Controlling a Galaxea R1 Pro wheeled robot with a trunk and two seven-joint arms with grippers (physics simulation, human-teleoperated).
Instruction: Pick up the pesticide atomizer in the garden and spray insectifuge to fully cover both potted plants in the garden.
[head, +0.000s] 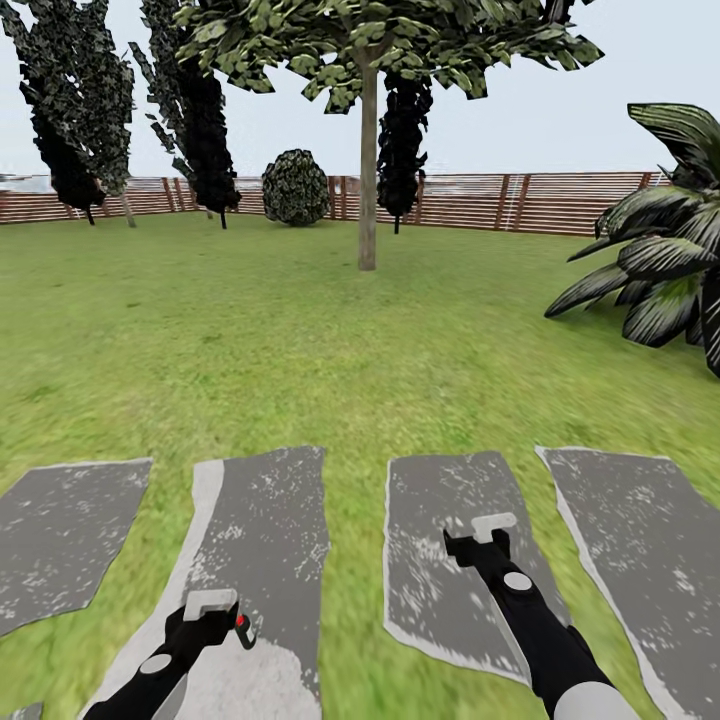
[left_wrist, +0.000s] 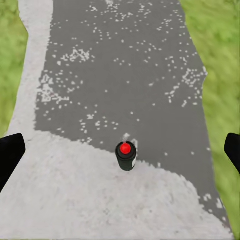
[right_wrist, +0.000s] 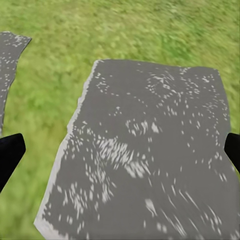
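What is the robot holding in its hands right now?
Nothing. The pesticide atomizer stands on a paving slab below the open left gripper, whose fingers sit wide apart. The right gripper is open over another slab.

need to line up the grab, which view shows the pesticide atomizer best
The left wrist view: the pesticide atomizer stands on a grey paving slab, seen from above, centred between the open left gripper fingers. The head view gives just a red-tipped sliver beside that gripper.

four paving slabs (head: 265, 530), one atomizer (left_wrist: 126, 155), two grippers (head: 210, 608).
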